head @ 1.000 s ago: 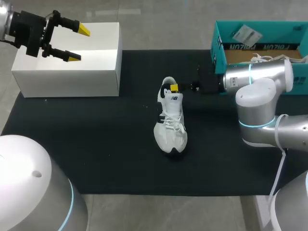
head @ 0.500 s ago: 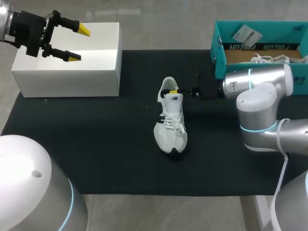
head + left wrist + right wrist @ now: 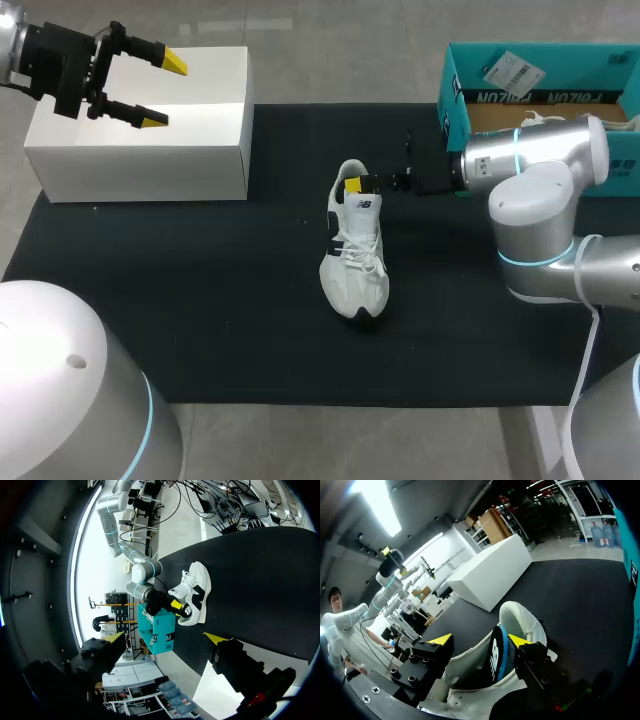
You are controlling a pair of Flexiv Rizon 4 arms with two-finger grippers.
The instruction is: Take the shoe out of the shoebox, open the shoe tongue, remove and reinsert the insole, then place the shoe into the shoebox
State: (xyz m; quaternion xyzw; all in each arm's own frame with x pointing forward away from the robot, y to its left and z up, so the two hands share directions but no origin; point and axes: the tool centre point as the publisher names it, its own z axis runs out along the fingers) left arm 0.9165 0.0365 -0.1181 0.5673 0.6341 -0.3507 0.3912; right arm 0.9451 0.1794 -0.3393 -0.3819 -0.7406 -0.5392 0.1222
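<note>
The shoe (image 3: 355,255) sits mid-frame on the black mat (image 3: 200,300), toe pointing down the frame. Your right claw (image 3: 480,641) is at the collar, spread around the insole's raised heel end, nothing pinched yet. I'd grip the insole low and pull gently upward so the shoe doesn't drag. Mind the shoebox (image 3: 455,100) wall near at upper right. The left claw (image 3: 163,92), wide open and empty, hangs over the white box (image 3: 150,150) at upper left, so there's free mat that side.
</note>
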